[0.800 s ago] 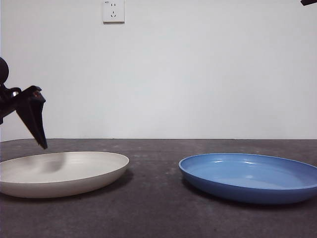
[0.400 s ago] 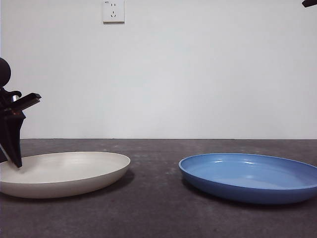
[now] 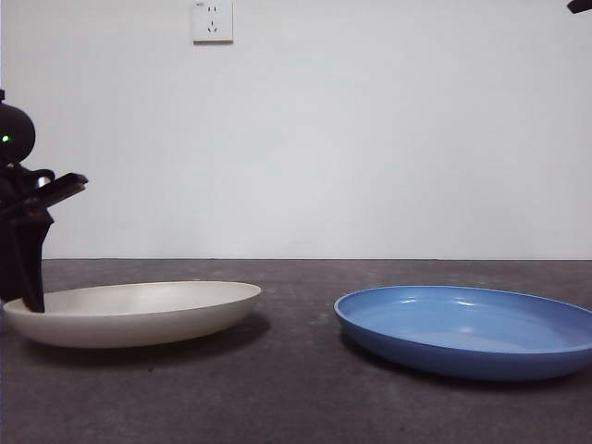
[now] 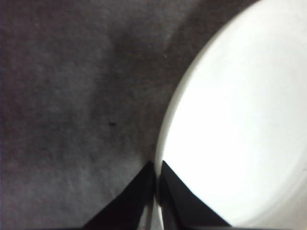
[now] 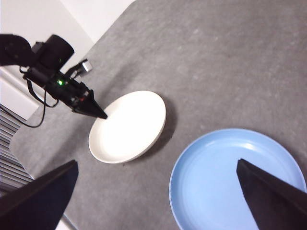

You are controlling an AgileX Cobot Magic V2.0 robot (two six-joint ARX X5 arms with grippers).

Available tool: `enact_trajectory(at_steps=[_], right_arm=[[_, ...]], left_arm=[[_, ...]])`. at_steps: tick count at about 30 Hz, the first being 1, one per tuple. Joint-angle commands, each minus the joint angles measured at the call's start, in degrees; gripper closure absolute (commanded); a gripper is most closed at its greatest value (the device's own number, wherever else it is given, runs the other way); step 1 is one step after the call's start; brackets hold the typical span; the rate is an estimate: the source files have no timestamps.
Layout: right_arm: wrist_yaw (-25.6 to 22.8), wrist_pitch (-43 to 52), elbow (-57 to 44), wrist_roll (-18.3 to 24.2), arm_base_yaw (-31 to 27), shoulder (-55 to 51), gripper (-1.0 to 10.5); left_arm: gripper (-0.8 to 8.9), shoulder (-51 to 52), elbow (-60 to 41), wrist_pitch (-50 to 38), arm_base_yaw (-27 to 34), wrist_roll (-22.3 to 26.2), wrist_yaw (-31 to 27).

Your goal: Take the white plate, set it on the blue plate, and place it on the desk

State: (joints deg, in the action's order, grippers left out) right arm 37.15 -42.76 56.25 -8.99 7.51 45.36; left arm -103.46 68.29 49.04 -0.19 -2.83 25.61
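Observation:
The white plate lies on the left of the desk. My left gripper is shut on its left rim. In the left wrist view the two jaws meet on the thin rim of the white plate, with the left gripper pinching it. The blue plate rests flat on the right, apart from the white one. High above, my right gripper hangs open and holds nothing. From there I see the white plate, the blue plate and the left gripper.
A white wall with a socket stands behind the desk. The right arm shows only as a black tip at the top right corner. The desk's edge runs close behind the left arm.
The left gripper dropped from above the white plate to its left rim and closed on it. The plate has shifted a little to the right and sits slightly higher.

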Motion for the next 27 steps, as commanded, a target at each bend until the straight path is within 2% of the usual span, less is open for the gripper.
enact_trajectory(at_steps=[1,11,18,22,27], right_arm=[[-1.9,-2.5,2.5,0.7,0.1,-1.0,3.1],[-9.5,-15.1,8.2,3.3,0.1,-6.0,3.1],[-11.5,-20.1,8.9,3.3,0.1,-11.0,3.1],[-14.5,-21.2,8.9,3.2,0.1,-13.6,3.1],[-15.1,-22.1,8.9,3.2,0.1,-15.4,3.1]], left_arm=[[8.03,-1.0,4.1,1.6,-1.6,-0.2,0.2],[8.03,-1.0,17.6,7.3,-13.4,-7.2,0.2],[8.03,-3.4,25.2,8.7,-23.0,-8.9,0.2],[8.03,-8.0,30.8,10.3,-27.6,-9.3,0.0],[8.03,-15.0,38.6,11.5,-32.0,-9.3,-1.1]])
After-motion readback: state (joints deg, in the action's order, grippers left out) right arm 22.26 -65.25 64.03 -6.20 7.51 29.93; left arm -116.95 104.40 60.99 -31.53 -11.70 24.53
